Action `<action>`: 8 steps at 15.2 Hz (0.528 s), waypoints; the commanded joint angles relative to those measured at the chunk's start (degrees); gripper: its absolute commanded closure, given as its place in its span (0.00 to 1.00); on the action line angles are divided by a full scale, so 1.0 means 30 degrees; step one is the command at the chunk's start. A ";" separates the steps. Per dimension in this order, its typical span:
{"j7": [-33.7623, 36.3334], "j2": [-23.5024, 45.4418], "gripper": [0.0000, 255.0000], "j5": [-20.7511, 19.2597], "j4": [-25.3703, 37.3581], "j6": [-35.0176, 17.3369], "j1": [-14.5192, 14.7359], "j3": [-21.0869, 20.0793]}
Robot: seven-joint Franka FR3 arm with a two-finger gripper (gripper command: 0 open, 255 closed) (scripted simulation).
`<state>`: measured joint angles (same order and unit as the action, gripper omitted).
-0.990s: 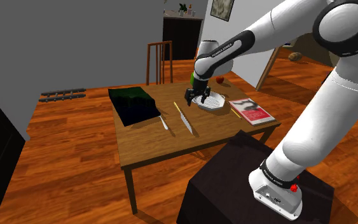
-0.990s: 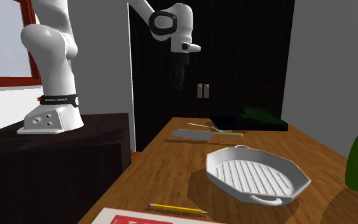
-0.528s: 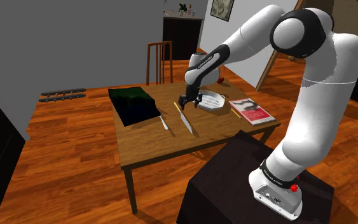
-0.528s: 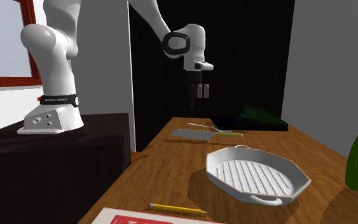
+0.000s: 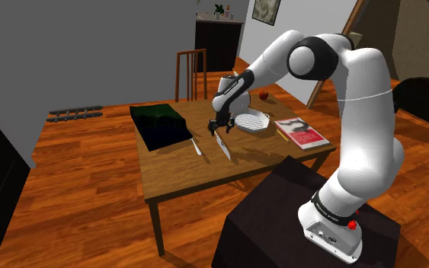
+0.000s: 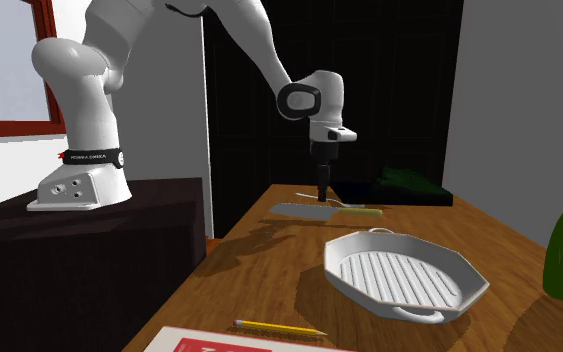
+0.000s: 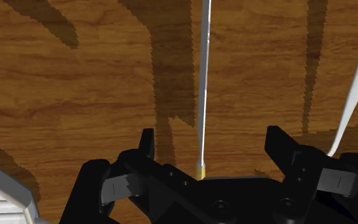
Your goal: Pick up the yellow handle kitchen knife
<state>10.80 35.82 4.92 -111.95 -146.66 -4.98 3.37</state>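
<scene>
Your claw [image 7: 212, 145] is open, its fingers [image 7: 147, 147] set wide apart, low over the surface [image 7: 69, 95]. The knife [image 7: 204, 89] stands on its edge on the wood between them, touched by neither, and the yellow start of its handle shows just under the palm. Further out, a pale ridged pan [image 5: 252, 120] sits near on one side and a white utensil [image 5: 196, 146] on the other.

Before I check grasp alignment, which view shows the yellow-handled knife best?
The second exterior view: the knife lies side-on, blade and handle both visible. The shoulder view hides part behind the gripper. The wrist view shows a thin blade line between open fingers.
</scene>
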 commanded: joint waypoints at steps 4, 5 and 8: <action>-0.0012 0.1552 0.00 0.0096 0.0912 -0.0674 -0.0099 -0.0062; -0.0025 0.1782 0.00 0.0113 0.0996 -0.0820 -0.0114 -0.0081; -0.0057 0.2381 0.00 0.0154 0.1227 -0.1190 -0.0152 -0.0131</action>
<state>10.68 42.45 5.34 -108.39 -149.81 -5.38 3.03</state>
